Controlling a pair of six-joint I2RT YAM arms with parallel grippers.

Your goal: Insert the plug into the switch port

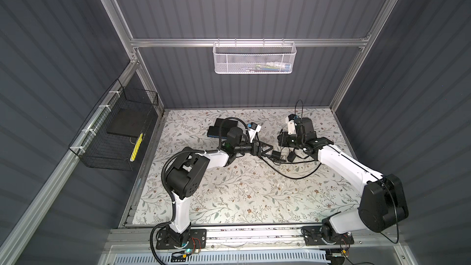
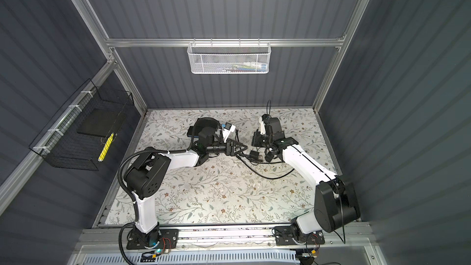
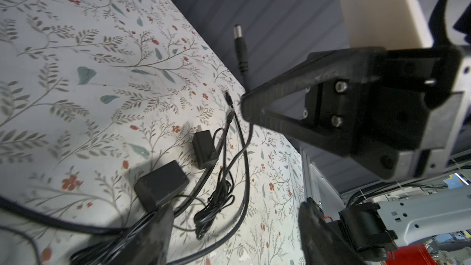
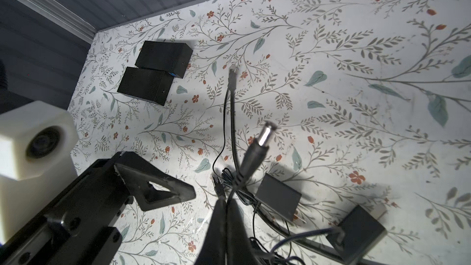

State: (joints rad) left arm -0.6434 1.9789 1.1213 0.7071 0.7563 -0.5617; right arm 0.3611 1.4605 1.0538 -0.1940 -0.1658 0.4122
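Presently, right gripper point(image 4: 225, 206) pressed together, pinching the barrel plug point(image 4: 257, 144) by its cable, plug raised off floral mat point(image 4: 356, 47). Left gripper point(image 1: 266, 149) spread, nearby. Switch box point(image 4: 145, 84) well apart, near back-left corner, beside second black box point(image 4: 163, 56).

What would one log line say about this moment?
left gripper: open, empty | right gripper: shut on cord of plug, plug off table | switch: on table, apart from plug

right fingers point(image 4: 218, 225) pinch plug point(image 4: 256, 146) by its cord point(image 4: 234, 187), tip raised
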